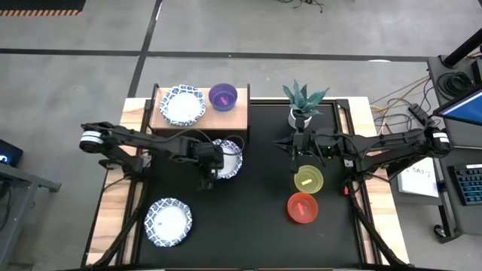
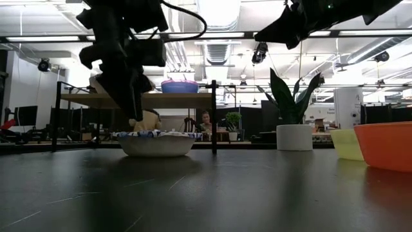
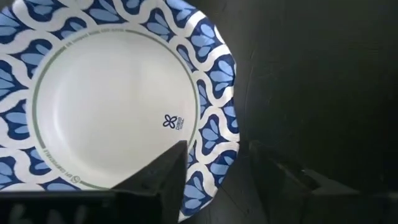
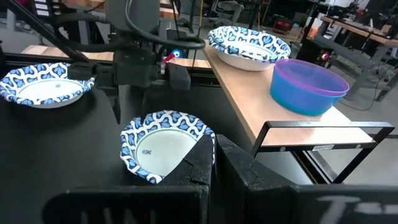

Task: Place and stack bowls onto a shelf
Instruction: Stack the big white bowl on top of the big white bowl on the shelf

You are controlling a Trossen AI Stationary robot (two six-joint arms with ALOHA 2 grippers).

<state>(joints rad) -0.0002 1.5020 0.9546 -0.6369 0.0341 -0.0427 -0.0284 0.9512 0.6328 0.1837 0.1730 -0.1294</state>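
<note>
The light-wood shelf (image 1: 199, 117) stands at the table's far left and carries a patterned bowl (image 1: 181, 105) and the purple bowl (image 1: 223, 96). A second patterned bowl (image 1: 228, 159) sits on the table in front of it, and a third (image 1: 168, 222) lies nearer. My left gripper (image 1: 208, 172) hangs open, pointing down over the second bowl's rim (image 3: 214, 124). One finger (image 3: 165, 177) is above the bowl's inside and the other outside, clear of it in the low view (image 2: 132, 109). My right gripper (image 1: 282, 144) is raised and shut (image 4: 216, 155), beside the yellow bowl (image 1: 309, 179) and the red bowl (image 1: 302, 208).
A white pot with a green plant (image 1: 301, 105) stands at the far edge behind my right arm. Bare black table lies between the two arms and toward the near edge. Cables and a keyboard (image 1: 468, 184) are off the table to the right.
</note>
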